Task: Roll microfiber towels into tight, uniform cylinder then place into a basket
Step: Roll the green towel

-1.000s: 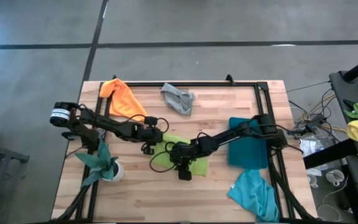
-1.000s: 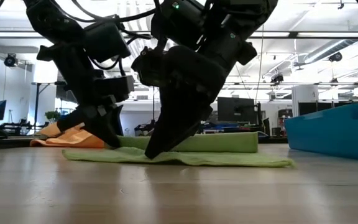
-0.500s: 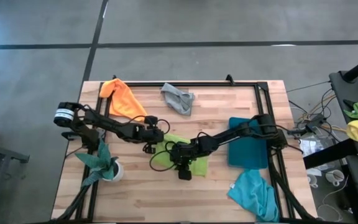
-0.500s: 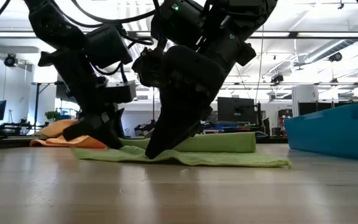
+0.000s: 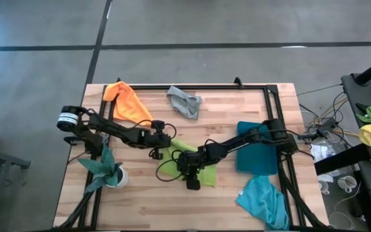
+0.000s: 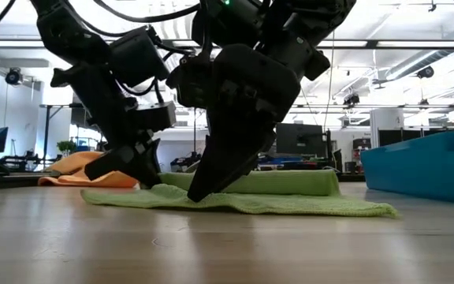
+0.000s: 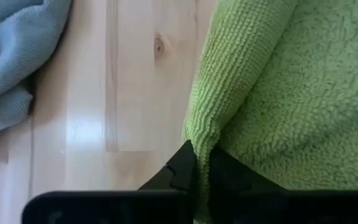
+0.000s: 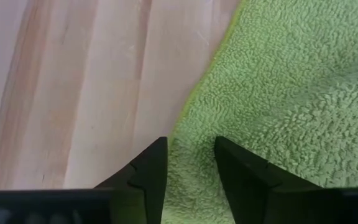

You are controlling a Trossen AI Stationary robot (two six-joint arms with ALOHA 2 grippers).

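High view: the lime green towel [image 5: 187, 162] lies at mid-table, partly rolled, with both grippers on it. The left gripper [image 5: 158, 142] sits at the towel's far-left corner; in the left wrist view its fingers [image 7: 185, 168] are closed tight on a pinched fold of the towel's edge. The right gripper [image 5: 187, 169] stands on the near half of the cloth; the right wrist view shows its fingers [image 8: 151, 163] partly apart, tips pressed into the pile near the towel's border, gripping nothing visible. The low view shows a rolled ridge of the towel behind both grippers and a flat sheet in front. The orange towel [image 5: 126, 102] and grey towel [image 5: 185, 102] lie near the far edge, the turquoise towel [image 5: 263, 200] at the near right corner, and the basket [image 5: 257, 148] at the right side, well apart from the grippers. Compared with one second earlier, the left gripper has gone from partly open to shut, and the flat sheet reaches farther toward the basket.
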